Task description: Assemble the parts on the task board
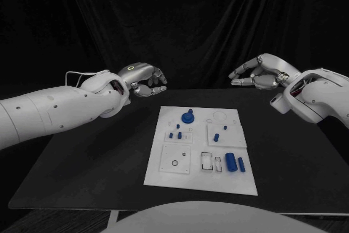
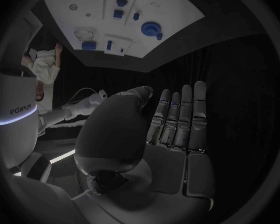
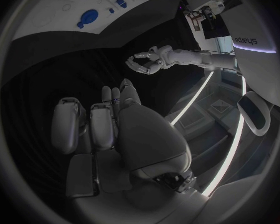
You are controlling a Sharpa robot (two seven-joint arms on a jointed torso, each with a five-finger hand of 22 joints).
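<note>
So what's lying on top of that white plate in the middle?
On the task board sit small blue parts: a round one at the far end, a cylinder near the front, pegs between. Whatever lies under them is covered.

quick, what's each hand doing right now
Left hand: holds nothing, raised beyond the task board, fingers straight and side by side in its wrist view.
Right hand: holds nothing, raised off the table, fingers partly curled.
</note>
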